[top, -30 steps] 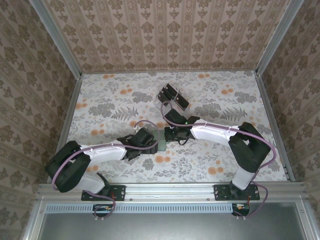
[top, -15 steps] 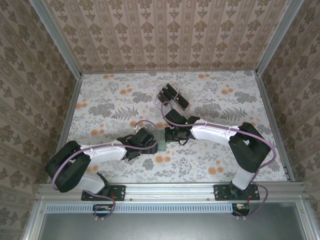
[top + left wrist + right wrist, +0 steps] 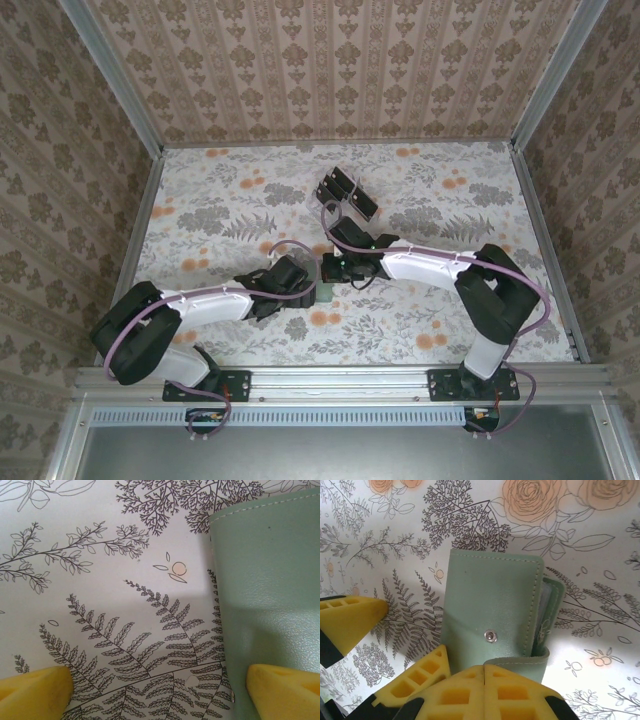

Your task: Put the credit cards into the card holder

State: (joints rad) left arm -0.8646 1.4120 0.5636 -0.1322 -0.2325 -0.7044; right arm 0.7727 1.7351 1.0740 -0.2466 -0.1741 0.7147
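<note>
Pinching the flap (image 3: 520, 661) of the holder (image 3: 490, 605), the right gripper (image 3: 484, 677) has its fingers pressed together on that thin green strip at the holder's near edge.

The bite looks shallow. A pull to lift the flap could let it slip free. If it holds, the whole holder could drag across the table (image 3: 600, 540) instead of opening.

The left gripper (image 3: 159, 692) is placed to prevent that. Its fingers stand wide apart, one over bare table and the other over the holder's edge, clamped on nothing. I cannot tell whether that finger presses the holder down or merely hovers; if it hovers, nothing pins the holder. The two grippers also sit very close together, so a lift by the right one could knock the left finger.

Farther off, the cards (image 3: 345, 193) stand in a dark cluster toward the back of the table, well apart from the holder and in neither gripper. By my reading, the loading itself is not yet begun.

Both arms reach low from their bases and bend inward, forearms close to the table. The left points right and the right points left, and they meet nose to nose over the holder at mid-table.
</note>
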